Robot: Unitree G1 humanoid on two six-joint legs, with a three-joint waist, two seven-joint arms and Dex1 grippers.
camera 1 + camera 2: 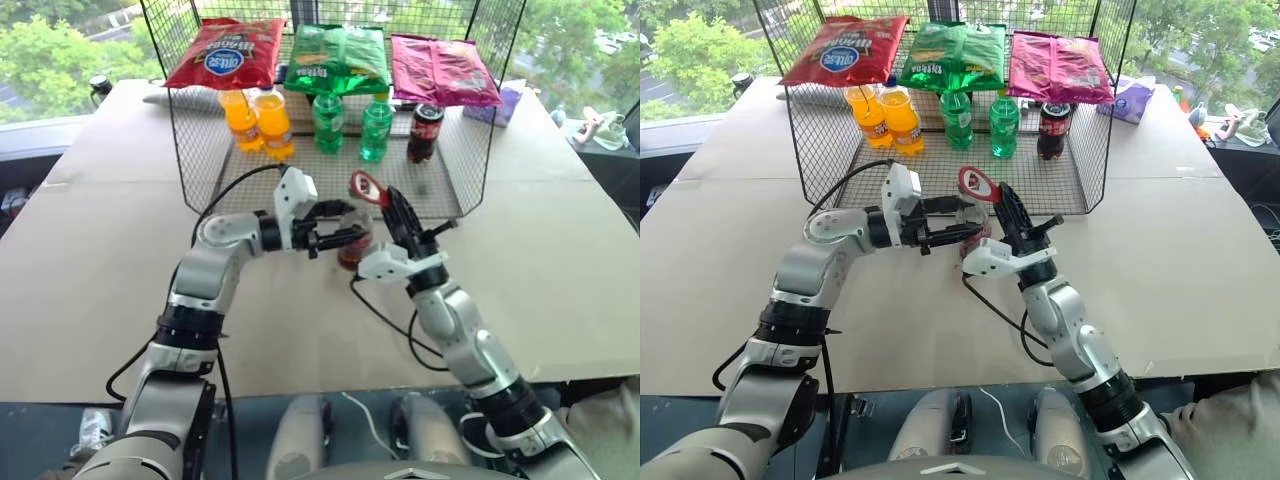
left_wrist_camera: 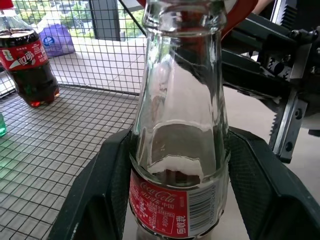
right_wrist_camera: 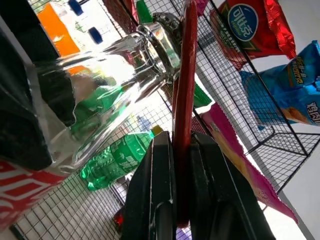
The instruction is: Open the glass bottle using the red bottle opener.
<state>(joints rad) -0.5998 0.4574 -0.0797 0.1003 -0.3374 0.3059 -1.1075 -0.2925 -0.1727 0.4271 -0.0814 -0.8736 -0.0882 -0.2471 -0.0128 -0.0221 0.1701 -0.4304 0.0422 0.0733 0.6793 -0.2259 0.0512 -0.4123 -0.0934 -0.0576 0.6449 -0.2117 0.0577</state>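
On the paper-covered table (image 1: 110,300), my left gripper (image 1: 345,228) clamps the glass bottle (image 1: 354,250) from the side, its two black pads pressed against the shoulder just above the red label, as the left wrist view shows. The bottle stands upright in front of the wire basket (image 1: 200,150), dark brown liquid filling its lower part and the narrow neck clear. My right gripper (image 1: 392,207) is closed tight on the handle of the red bottle opener (image 1: 366,187); the right wrist view shows the flat red blade pinched between both fingers, with its ring-shaped head up at the bottle's mouth. I cannot tell whether the head is hooked on the cap or just touching it.

Inside the basket, drinks stand in a row on the mesh floor: two orange soda bottles (image 1: 258,122) full of orange liquid, two green plastic bottles (image 1: 351,125), and a dark cola bottle (image 1: 425,132) with a red label. Three snack bags lie on the basket's upper shelf above them: a red bag (image 1: 226,53) over the orange sodas, a green bag (image 1: 337,58) in the middle, and a magenta bag (image 1: 443,69) over the cola. A purple packet (image 1: 493,108) lies on the table just beside the basket's right wall.
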